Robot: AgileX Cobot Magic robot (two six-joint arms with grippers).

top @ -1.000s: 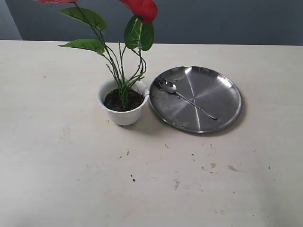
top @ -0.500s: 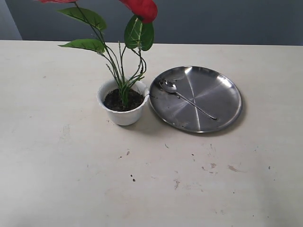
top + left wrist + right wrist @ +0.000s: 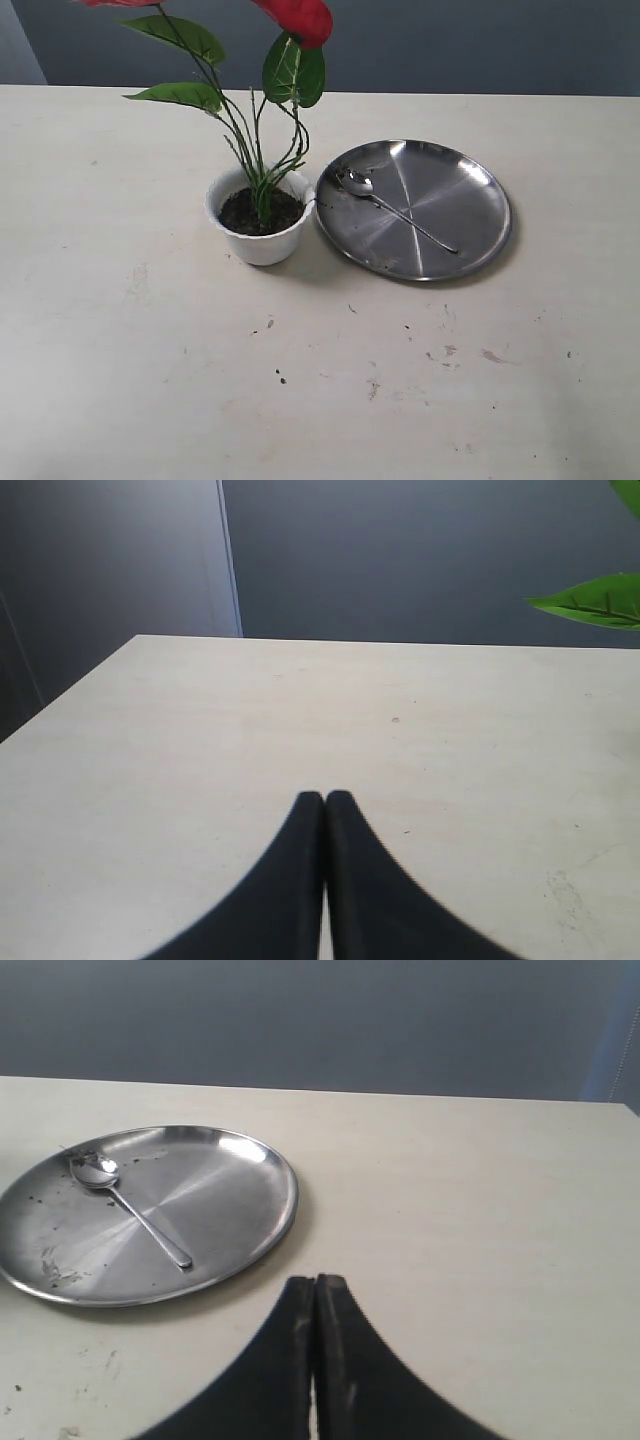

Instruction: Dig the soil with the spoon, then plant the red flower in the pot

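The left hand [image 3: 324, 798] was clenched, its two dark, smooth fingers pressed flat against each other down their length and tapering to a blunt tip. It grasped nothing and pointed out low over the bare surface [image 3: 150, 380]. The right hand [image 3: 315, 1282] was clenched in the same way and was also empty, its tip aimed across the surface with the plate [image 3: 460, 190] lying ahead of it and to one side. Neither arm showed in the exterior view.

The pot [image 3: 262, 245] stood upright left of the plate and just beside it; whether the two rims touched could not be told. It was small, white and matte, with a wavy rim and walls narrowing toward the base. The soil [image 3: 245, 212] filled it nearly to the rim, dark and crumbly. The red flower [image 3: 293, 70] stood planted in that soil, its thin green stems gathered at the base and fanning upward into broad, glossy green leaves and a shiny red bloom at the top edge of the view.

The plate was round, shallow and made of polished steel, with faint streaks across its sheen and a few dark crumbs along its left side. The spoon [image 3: 403, 216] lay inside it, slim and bright, its small bowl toward the far left and its long thin handle running to the near right. The surface was pale and matte, with dark specks scattered over its near part.
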